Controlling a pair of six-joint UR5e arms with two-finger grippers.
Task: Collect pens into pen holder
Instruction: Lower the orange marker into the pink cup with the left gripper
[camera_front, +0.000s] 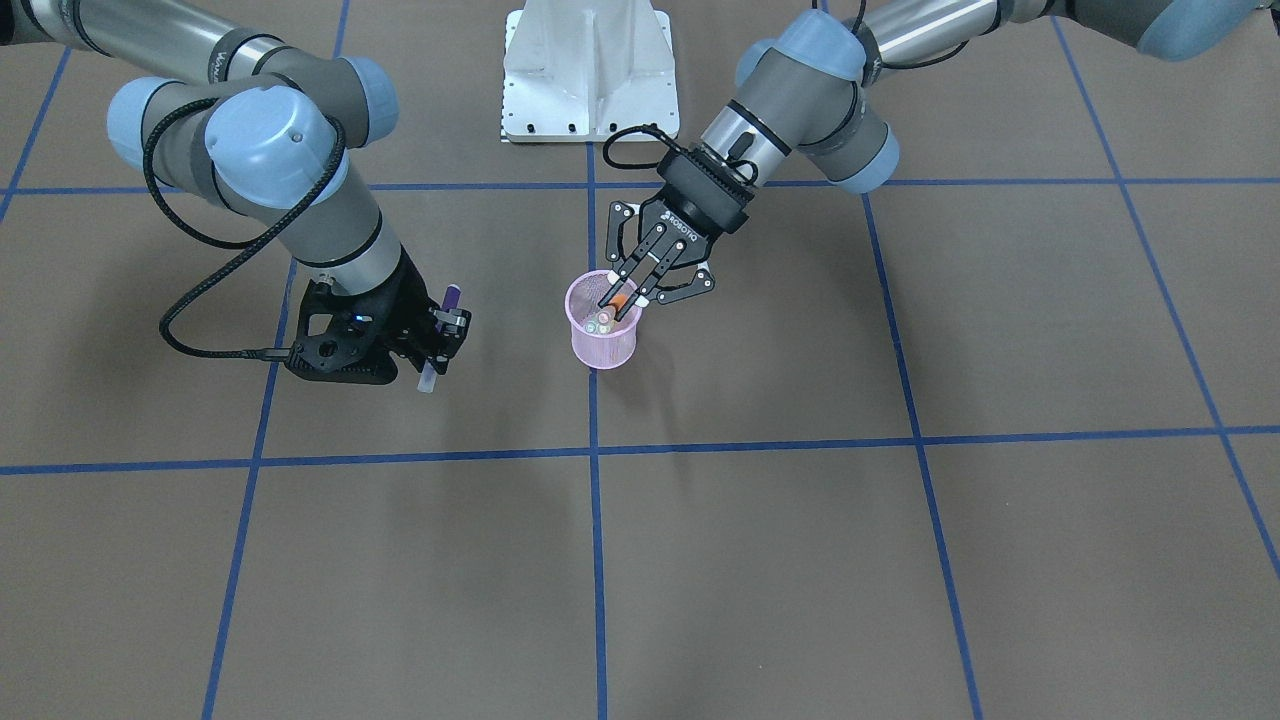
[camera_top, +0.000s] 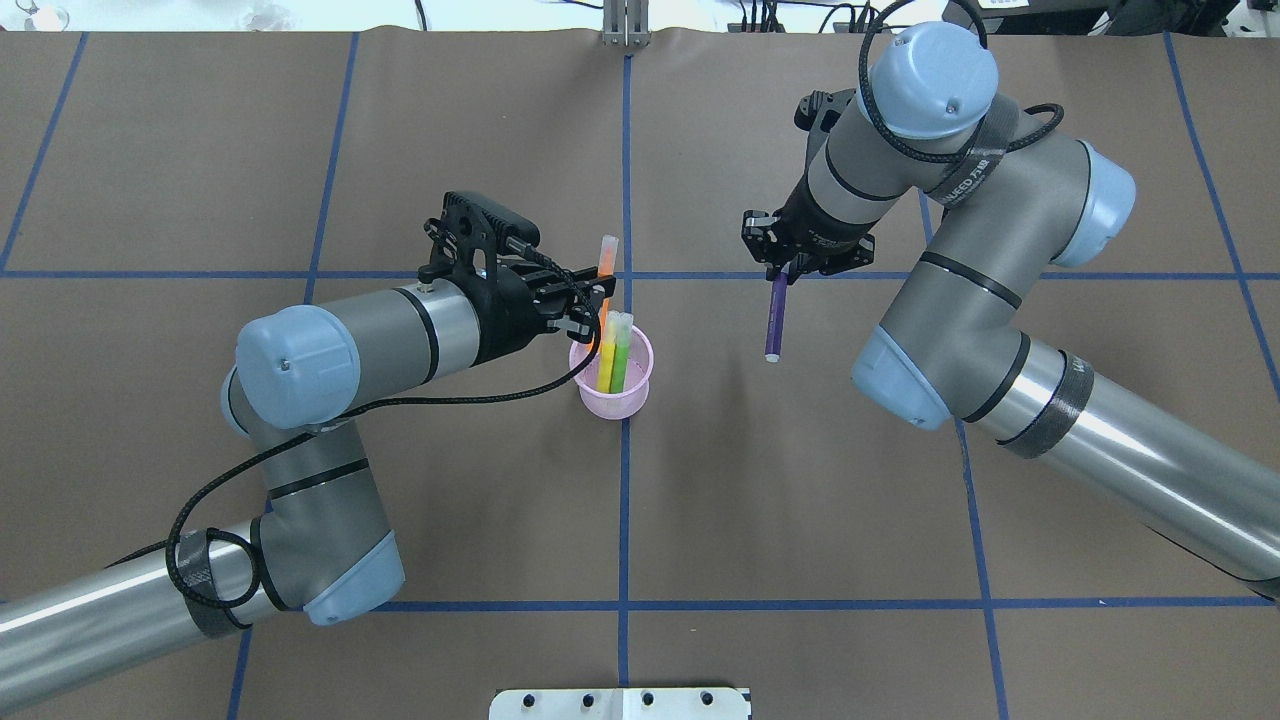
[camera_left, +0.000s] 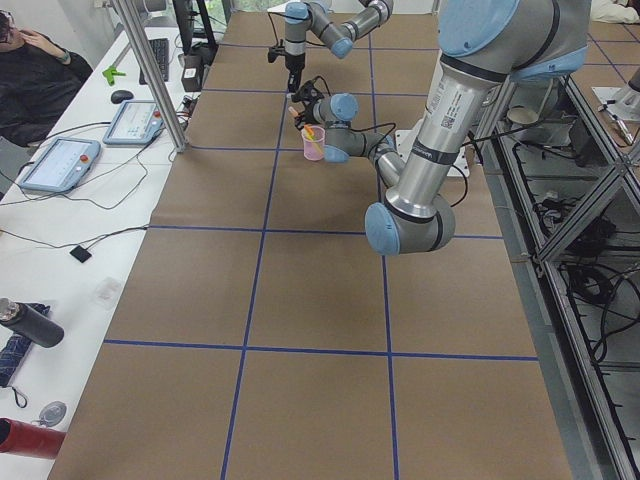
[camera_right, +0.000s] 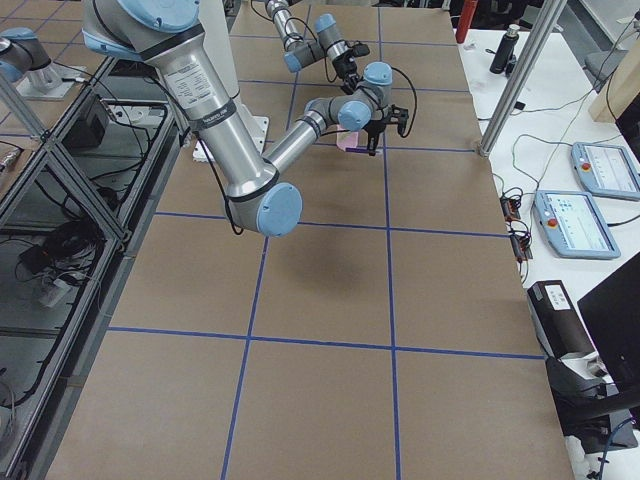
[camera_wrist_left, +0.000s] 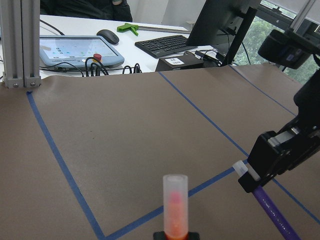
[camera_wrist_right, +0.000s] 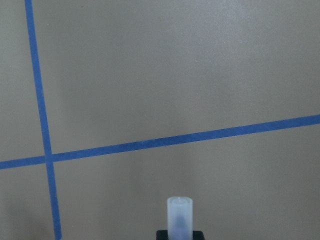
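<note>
The pen holder (camera_front: 604, 350), a small pink wire-mesh cup with a rolled rim and a slight taper toward its base, stands upright on the brown paper-covered table (camera_front: 800, 560). It sits on a blue tape line (camera_front: 596, 560), near the middle of the table.

Two slim pens stand in it, leaning together: a yellow pen (camera_top: 606, 362) and a green pen (camera_top: 620, 358). Each is topped with a translucent clear cap that rises above the rim.

The left gripper (camera_front: 622, 297) hangs right over the cup's mouth. Its two black fingers are pressed against an orange pen (camera_top: 606, 272), pinching the round barrel partway along. The pen is tilted, its frosted cylindrical cap uppermost and well above the fingers. Its lower end reaches the cup's mouth on the far side, just beside the other two pens. Whether it touches them cannot be told.

Well to the right of the cup, the right gripper (camera_front: 441, 335) pinches a purple pen (camera_top: 776, 318) across its smooth barrel. The pen is tilted, with its clear cap at one end and a length of purple shaft running out from the fingers at the other. The matte paper with its taped grid shows beyond it, and the pen is well apart from the holder.
</note>
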